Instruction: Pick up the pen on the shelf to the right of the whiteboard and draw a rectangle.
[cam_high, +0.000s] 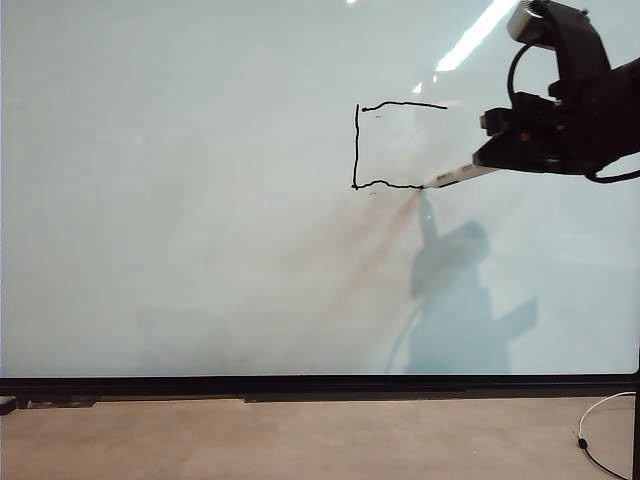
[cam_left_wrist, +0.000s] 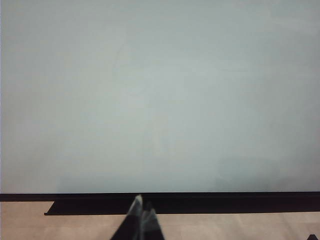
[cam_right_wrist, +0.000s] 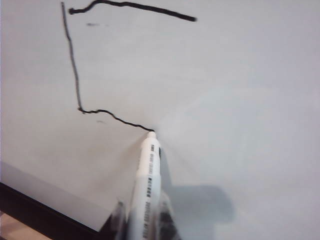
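Right wrist view showed the right gripper (cam_right_wrist: 142, 220) with its jaws drawn close together around the barrel of the pen (cam_right_wrist: 146, 185), the fingers gripping its lower part while the rest of the barrel stuck out ahead of them. The pen's black tip touched the whiteboard (cam_right_wrist: 240, 100) at the end of the bottom line of the rectangle (cam_right_wrist: 80, 60), which stood unfinished: a top stroke, one side and part of the bottom were drawn, the other side open. In the exterior view the right gripper (cam_high: 490, 158) reached in from the right edge, the pen (cam_high: 458, 177) slanting down and leftwards from it to the rectangle (cam_high: 358, 145) high on the whiteboard (cam_high: 180, 220), with the arm's shadow cast on the board beneath. That view also took in a thin white cable (cam_high: 600, 420) at the lower right. The left wrist view showed only the left gripper (cam_left_wrist: 142, 212), fingertips pressed together and holding nothing, low before a bare part of the whiteboard (cam_left_wrist: 160, 90), well away from the drawing.
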